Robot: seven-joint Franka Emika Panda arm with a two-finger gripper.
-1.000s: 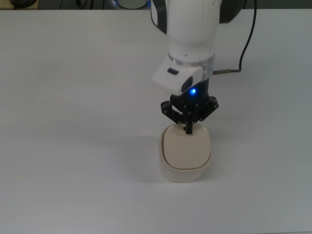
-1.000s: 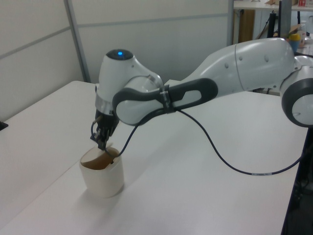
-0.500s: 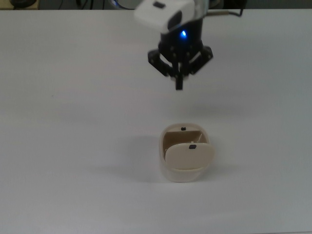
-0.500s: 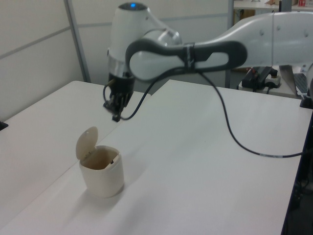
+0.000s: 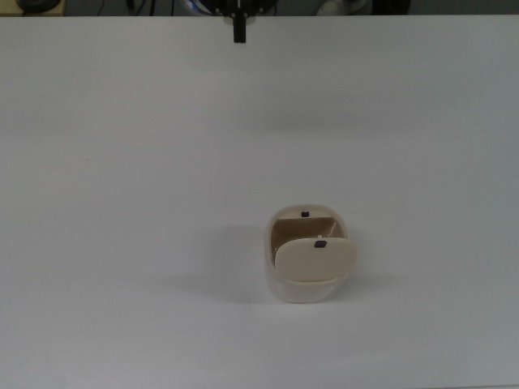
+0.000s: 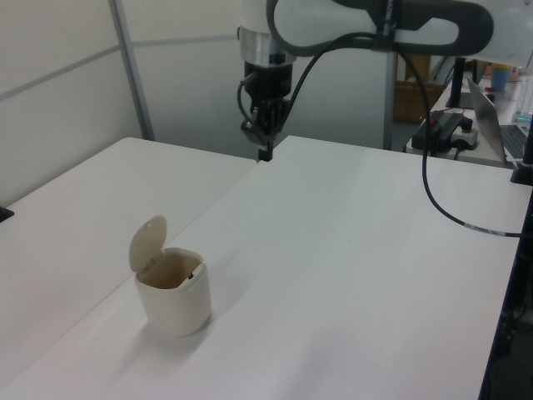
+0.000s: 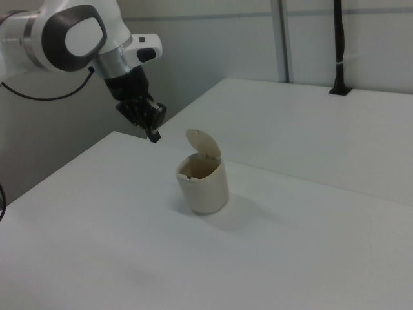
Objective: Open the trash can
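Note:
The trash can point(image 5: 306, 271) point(image 6: 173, 293) point(image 7: 203, 183) is a small cream-white bin on the white table. Its beige lid point(image 5: 316, 259) point(image 6: 147, 242) point(image 7: 203, 144) stands swung up, showing the tan inside. A small black button point(image 5: 320, 243) sits on the lid. My gripper point(image 5: 239, 34) point(image 6: 264, 152) point(image 7: 153, 136) hangs high above the table, well away from the can, near the top view's upper edge. Its black fingers are together and hold nothing.
A black cable point(image 6: 433, 192) loops from the arm down to the table at the left view's right. A seam point(image 6: 212, 200) runs across the table in the left view. A laptop point(image 6: 500, 137) and clutter lie past the table at the left view's right.
The gripper rose off the lid and drew back toward the top view's upper edge. The lid, flat at first, stands popped up and has stayed so.

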